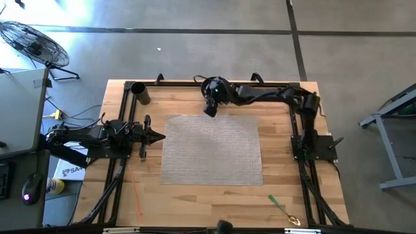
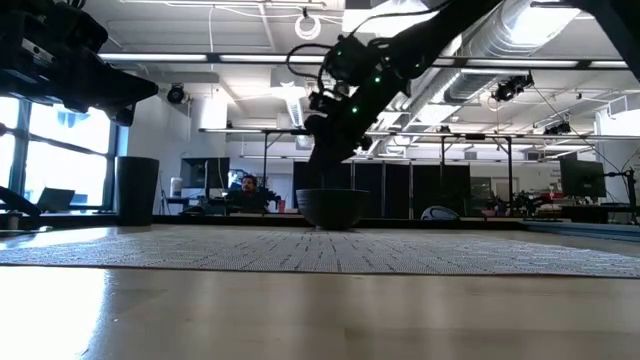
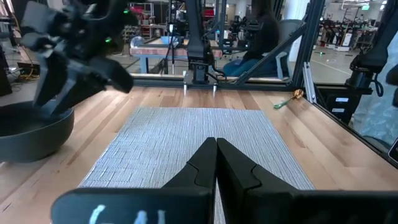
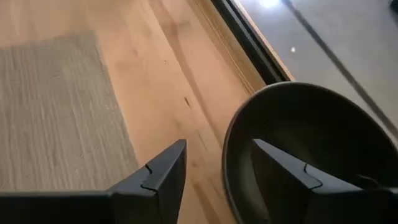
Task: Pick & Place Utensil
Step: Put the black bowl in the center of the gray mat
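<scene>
Lying on bare wood off the placemat's (image 1: 211, 149) near-right corner: the utensil (image 1: 281, 207), green handle w/ a gold-ish head, looks like a spoon but too small to be sure. Long axis runs diagonal, green end pointing back toward the mat, gold end toward the near table edge by the right arm's rail. Left wrist view shows it too, past the mat's corner by the frame post, gold head up.

Right gripper (image 4: 214, 165) is nowhere near it: it's at the mat's far edge, fingers spread apart and straddling the rim of the dark bowl (image 4: 311, 149), one finger inside, one outside over the wood. Nothing clamped as far as I can see. Low view has that arm coming down onto the bowl from above.

Left gripper (image 3: 216, 163) sits at the mat's left edge, fingers pressed together, empty, pointing across the mat. Black cup (image 1: 140, 91) stands past the mat's far-left corner, untouched.

Judgement: pick not started. Utensil is on the right arm's side of the mat, so right arm is the closer one, but it must swing from the mat's far edge to its near-right corner. Jaws should prob close across the handle, i.e. perpendicular to that diagonal.
</scene>
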`<action>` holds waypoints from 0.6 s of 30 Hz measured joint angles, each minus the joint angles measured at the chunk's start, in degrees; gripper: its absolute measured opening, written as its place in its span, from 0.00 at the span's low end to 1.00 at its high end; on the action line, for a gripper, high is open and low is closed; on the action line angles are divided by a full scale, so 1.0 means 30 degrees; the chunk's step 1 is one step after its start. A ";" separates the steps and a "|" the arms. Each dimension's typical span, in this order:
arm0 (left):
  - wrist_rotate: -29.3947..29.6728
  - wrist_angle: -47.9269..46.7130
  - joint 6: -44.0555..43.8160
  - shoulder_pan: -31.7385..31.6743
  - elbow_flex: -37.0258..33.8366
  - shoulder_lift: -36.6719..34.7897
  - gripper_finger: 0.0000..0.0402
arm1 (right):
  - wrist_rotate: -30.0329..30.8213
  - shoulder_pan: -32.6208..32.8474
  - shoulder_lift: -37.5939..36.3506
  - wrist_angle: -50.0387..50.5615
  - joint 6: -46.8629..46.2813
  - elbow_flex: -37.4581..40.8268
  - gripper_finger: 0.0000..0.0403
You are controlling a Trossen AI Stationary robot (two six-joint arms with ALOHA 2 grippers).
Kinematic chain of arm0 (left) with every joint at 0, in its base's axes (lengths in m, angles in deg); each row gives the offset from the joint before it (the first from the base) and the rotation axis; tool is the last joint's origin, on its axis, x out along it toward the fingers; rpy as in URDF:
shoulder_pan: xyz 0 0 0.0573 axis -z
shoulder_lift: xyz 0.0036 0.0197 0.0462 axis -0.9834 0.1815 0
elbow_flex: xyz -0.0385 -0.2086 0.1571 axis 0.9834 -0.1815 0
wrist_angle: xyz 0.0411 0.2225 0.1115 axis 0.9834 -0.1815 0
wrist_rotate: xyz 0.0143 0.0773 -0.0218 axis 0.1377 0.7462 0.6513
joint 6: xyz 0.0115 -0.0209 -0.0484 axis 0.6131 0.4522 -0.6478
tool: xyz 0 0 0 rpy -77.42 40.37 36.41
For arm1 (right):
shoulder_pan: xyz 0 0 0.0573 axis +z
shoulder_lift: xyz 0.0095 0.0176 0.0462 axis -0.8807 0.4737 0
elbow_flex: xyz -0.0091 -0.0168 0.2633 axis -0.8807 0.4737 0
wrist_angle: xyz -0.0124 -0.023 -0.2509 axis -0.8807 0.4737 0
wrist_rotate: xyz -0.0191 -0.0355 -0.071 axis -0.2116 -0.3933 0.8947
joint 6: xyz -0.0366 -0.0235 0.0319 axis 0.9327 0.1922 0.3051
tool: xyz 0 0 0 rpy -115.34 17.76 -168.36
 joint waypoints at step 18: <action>-0.0001 -0.0007 0.0000 0.0000 0.0000 0.0000 0.00 | -0.0109 -0.0833 0.1438 0.0043 0.0823 -0.0158 0.41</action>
